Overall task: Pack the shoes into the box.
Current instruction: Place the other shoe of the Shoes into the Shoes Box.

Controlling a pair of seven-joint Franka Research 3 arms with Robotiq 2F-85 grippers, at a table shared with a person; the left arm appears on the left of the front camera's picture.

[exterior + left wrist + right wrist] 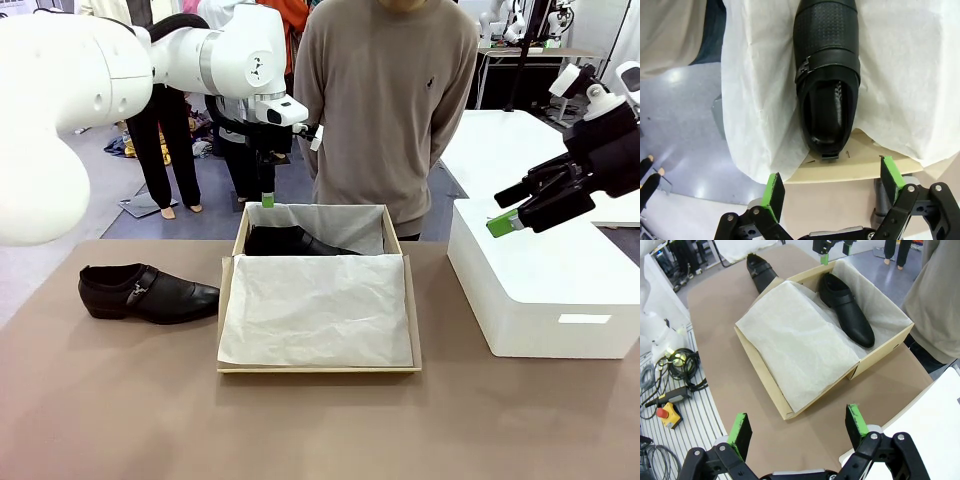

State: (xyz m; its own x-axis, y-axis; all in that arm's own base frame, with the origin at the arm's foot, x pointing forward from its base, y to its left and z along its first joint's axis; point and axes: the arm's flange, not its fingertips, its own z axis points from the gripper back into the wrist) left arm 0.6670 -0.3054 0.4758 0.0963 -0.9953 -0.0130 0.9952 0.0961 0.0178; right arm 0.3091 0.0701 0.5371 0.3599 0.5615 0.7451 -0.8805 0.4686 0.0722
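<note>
Beneath the open left fingers, one shoe lies in the box; right fingers open too.

Open left gripper above shoe on tissue paper.

left arm: white, reaches in from the left, held high, wrist bent downward | left pincer: points straight down, jaws spread wide (green pads well apart) | right arm: comes in from the right, raised | right pincer: slants down toward the middle, jaws spread wide
</note>
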